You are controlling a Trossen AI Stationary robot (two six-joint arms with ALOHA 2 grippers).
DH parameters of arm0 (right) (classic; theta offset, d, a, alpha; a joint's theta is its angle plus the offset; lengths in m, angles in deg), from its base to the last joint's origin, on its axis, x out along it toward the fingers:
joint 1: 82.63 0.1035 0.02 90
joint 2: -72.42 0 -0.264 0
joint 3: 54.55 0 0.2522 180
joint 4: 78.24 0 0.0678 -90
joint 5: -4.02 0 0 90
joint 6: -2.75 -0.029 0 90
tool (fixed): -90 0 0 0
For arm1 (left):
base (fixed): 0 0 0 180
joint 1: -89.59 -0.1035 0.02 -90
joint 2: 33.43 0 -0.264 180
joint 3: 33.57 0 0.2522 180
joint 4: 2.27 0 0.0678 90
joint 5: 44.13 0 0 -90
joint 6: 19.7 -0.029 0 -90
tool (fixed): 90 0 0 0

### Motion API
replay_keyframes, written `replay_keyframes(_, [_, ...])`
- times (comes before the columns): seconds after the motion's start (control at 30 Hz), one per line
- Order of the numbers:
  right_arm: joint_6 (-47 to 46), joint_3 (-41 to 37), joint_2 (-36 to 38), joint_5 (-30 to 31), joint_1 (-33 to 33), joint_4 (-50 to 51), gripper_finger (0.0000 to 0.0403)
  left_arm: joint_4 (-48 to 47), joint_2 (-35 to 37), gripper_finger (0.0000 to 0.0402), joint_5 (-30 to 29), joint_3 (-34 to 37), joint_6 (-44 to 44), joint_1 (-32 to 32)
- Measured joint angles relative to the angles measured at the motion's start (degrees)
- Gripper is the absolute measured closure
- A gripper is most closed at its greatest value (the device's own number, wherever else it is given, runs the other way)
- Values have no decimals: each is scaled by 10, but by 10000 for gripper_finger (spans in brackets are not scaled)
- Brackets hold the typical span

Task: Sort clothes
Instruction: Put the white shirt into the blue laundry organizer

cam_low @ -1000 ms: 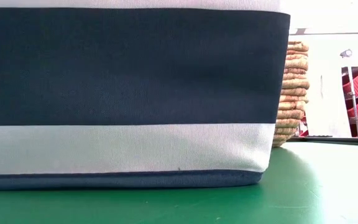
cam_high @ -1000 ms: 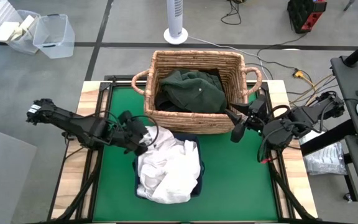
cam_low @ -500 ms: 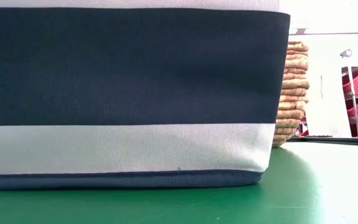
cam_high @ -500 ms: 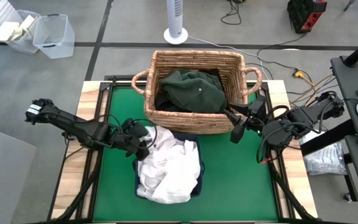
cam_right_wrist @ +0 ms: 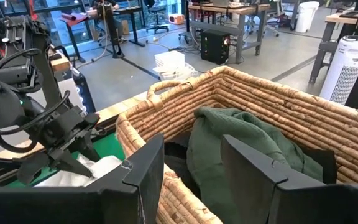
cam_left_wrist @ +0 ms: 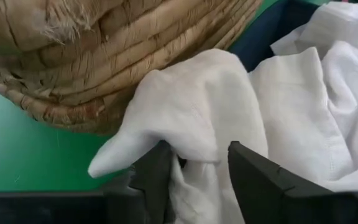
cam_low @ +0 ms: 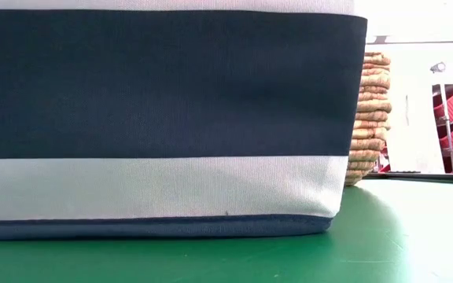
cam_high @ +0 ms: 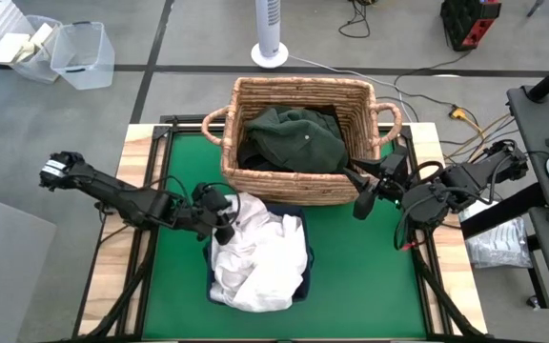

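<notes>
White clothes (cam_high: pixel 255 257) (cam_left_wrist: pixel 291 106) are heaped in the navy bin (cam_high: pixel 305 272) (cam_low: pixel 163 86) at the table's near middle. A dark green garment (cam_high: pixel 294 138) (cam_right_wrist: pixel 241 143) lies on top of black cloth (cam_high: pixel 254 157) in the wicker basket (cam_high: pixel 298 183) (cam_right_wrist: pixel 260 93) behind the bin. My left gripper (cam_high: pixel 222 214) (cam_left_wrist: pixel 197 174) is open at the far left corner of the white heap. A fold of white cloth lies between its fingers. My right gripper (cam_high: pixel 360 195) (cam_right_wrist: pixel 191 180) hangs open outside the basket's near right corner, with nothing between its fingers. My left gripper comes level from the table's left, and its open fingers (cam_left_wrist: pixel 154 177) stand on either side of a loose fold of white cloth (cam_left_wrist: pixel 194 134) at the heap's edge. The fold rests slack on the heap. Whether the fingers touch it I cannot tell.
The basket wall (cam_left_wrist: pixel 104 56) stands close beside my left gripper. Bare green table (cam_high: pixel 370 276) lies to the right and left of the bin. Off the table are a white fan (cam_high: pixel 271 38) and clear plastic boxes (cam_high: pixel 65 52).
My left gripper has moved a little toward the table's right and near edges, onto the white heap's corner, and has opened. The white cloth it was at now lies on the heap. My right arm has kept still.
</notes>
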Motion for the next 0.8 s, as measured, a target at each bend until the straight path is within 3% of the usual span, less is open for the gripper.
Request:
replay_keyframes(0.13, [0,0,0,0,0,0,252,2,0,302,-1,-10,-33,0])
replay_keyframes(0.3, [-1,0,0,0,0,0,252,1,0,388,-5,-13,-68,-1])
replay_keyframes(0.47, [-2,0,0,0,0,0,252,0,0,398,6,-13,-72,0])
replay_keyframes(0.6, [-1,0,0,0,0,0,252,3,0,400,66,-27,-103,1])
replay_keyframes(0.73, [-2,0,0,0,0,0,252,-1,0,401,185,-29,-130,1])
replay_keyframes(0.8, [-2,0,0,0,0,0,252,0,-3,401,211,-23,-124,1])
